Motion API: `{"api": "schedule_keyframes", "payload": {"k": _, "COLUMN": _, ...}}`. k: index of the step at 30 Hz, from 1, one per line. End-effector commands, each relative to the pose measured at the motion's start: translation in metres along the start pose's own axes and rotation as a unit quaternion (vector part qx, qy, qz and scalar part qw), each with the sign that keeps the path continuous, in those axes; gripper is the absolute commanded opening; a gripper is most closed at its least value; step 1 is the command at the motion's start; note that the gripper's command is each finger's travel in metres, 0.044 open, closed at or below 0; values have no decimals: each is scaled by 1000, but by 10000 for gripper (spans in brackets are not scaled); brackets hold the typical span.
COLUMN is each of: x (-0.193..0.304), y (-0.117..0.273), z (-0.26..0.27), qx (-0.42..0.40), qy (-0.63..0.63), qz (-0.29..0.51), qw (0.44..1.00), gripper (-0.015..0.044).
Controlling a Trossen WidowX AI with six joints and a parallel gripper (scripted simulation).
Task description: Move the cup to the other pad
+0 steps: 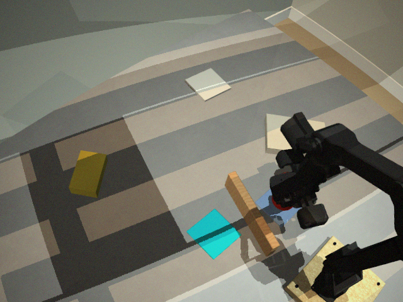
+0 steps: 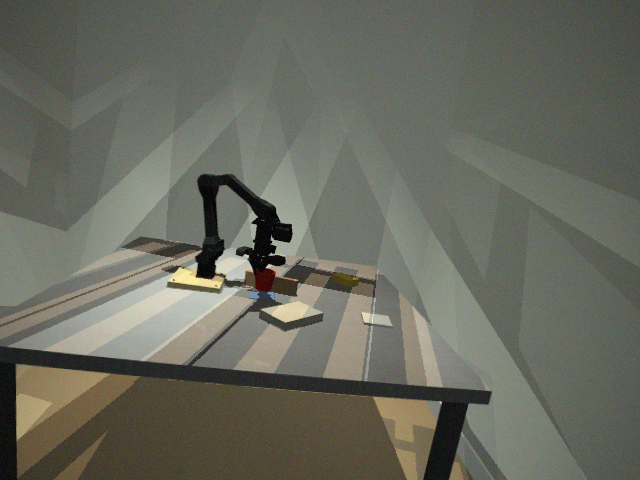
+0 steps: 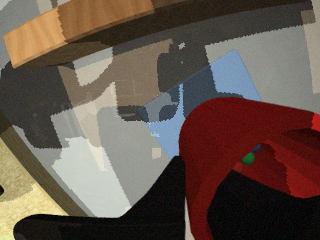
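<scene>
1 pincer [image 1: 286,202] clamped on the rim of 1 red cup [image 3: 230,140].
Cup sits over the blue pad [image 1: 265,202]; 1 cyan pad [image 1: 213,233], 1 wooden bar [image 1: 251,212] between; 2 marbles [image 3: 250,156] visible.
</scene>
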State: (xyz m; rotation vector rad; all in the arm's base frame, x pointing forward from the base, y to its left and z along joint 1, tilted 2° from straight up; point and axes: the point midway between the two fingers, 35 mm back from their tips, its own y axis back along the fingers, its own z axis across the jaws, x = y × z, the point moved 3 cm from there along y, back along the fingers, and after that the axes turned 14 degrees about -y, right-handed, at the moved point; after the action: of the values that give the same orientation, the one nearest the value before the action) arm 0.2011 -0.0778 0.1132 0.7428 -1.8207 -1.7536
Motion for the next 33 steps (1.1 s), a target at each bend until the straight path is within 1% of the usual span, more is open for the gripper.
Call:
{"api": "schedule_keyframes", "payload": {"k": 1, "x": -1, "y": 12, "z": -1, "qx": 3, "qy": 0, "qz": -1, "qw": 1000, "gripper": 0}}
{"api": "schedule_keyframes", "payload": {"k": 18, "x": -2, "y": 57, "z": -1, "qx": 3, "qy": 2, "qz": 0, "qw": 1000, "gripper": 0}}
{"api": "schedule_keyframes", "payload": {"k": 33, "x": -3, "y": 56, "z": -1, "qx": 2, "qy": 5, "qz": -1, "qw": 1000, "gripper": 0}}
